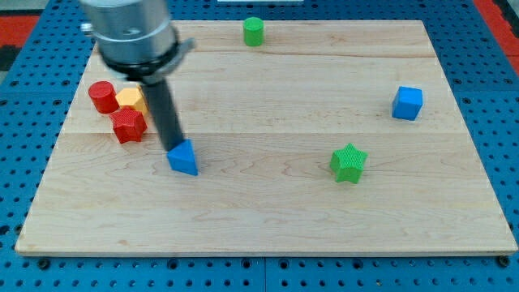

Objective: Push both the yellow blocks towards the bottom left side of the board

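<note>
A yellow block (130, 100) lies at the board's left side, between a red cylinder (102, 96) and a red star-like block (129, 126). Its right part is hidden behind my rod, so its shape is unclear. I cannot make out a second yellow block. My tip (173, 148) is down on the board to the lower right of this cluster. It is right at the upper left edge of a blue triangular block (184, 158).
A green cylinder (254, 31) stands near the top edge. A blue cube (408, 103) sits at the right side. A green star (349, 163) lies right of centre. The wooden board (259, 227) ends in blue pegboard on all sides.
</note>
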Robot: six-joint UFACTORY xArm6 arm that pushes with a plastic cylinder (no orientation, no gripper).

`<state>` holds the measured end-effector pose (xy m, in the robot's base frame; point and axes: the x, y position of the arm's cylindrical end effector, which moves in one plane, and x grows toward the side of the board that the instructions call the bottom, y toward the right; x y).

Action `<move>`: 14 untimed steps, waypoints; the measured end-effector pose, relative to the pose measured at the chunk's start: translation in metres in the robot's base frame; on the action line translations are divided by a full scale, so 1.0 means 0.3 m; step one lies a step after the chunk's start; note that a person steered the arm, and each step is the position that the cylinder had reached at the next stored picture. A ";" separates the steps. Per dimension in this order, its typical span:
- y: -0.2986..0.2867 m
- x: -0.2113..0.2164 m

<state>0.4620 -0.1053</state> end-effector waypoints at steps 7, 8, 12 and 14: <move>-0.338 -0.193; -0.388 -0.191; -0.531 -0.039; -0.665 0.015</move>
<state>0.4664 -0.3049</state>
